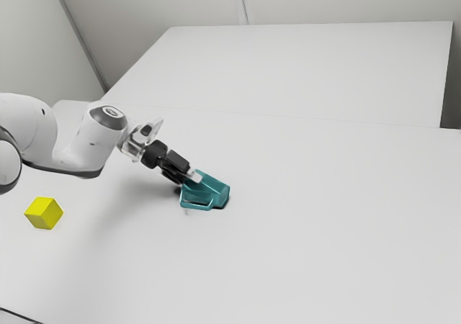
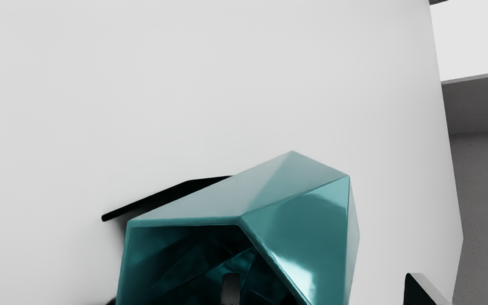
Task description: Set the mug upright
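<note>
Pale walls (image 1: 144,3) stand behind a broad white counter (image 1: 324,230), and the teal mug (image 1: 209,191) lies on its side on it, mouth toward the hand (image 2: 326,289) and base pointing away. Its handle (image 1: 195,207) juts out on the side nearest the exterior camera. A yellow cube (image 1: 44,213) sits well apart, toward the exterior view's left.

The hand is spread: in the wrist view one fingertip (image 2: 230,290) shows against the dark of the mouth and the other fingertip (image 2: 424,292) stands outside the wall, with bare space between it and the mug. So nothing is pinched, though the wall lies between the two.

To my mind the step is a grip on that wall. Close gently and evenly, letting the inner finger come up against the inside face; if one side meets the wall much sooner, the mug may skid or roll before it is held. The faces are flat, so pads laid square on one should hold better than pads across a corner, where the mug could twist.

Once it is firm, raise it a little, then swing the hand toward pointing straight down — that should bring the base under. Leave room for the base edge to clear the counter, and let go only when it sits flat, or it may tip back.
</note>
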Controlling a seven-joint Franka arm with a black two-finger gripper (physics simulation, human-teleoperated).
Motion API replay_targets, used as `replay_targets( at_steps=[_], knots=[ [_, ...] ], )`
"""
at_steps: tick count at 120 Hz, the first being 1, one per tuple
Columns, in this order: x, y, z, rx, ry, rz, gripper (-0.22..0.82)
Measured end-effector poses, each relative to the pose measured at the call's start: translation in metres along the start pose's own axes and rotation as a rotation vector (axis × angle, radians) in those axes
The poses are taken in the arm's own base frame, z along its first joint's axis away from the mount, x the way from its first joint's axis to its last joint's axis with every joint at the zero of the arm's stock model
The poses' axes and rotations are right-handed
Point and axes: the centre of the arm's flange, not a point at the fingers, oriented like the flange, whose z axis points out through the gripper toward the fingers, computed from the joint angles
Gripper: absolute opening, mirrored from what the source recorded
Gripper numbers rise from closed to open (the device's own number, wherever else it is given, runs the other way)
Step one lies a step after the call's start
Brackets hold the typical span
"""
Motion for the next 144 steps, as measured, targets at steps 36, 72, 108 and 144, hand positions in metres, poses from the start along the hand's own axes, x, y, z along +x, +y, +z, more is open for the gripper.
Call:
replay_targets(
  at_steps=[36,72,108,144],
  knots=[
    [0.003,0.005,0.001,-0.02,0.013,0.041,0.03],
    [0.009,0.02,0.001,-0.016,0.015,0.096,-0.13],
    [0.022,0.067,-0.008,0.067,0.016,0.191,-0.17],
    [0.018,0.152,0.003,0.485,-0.184,0.37,-0.17]
  ],
)
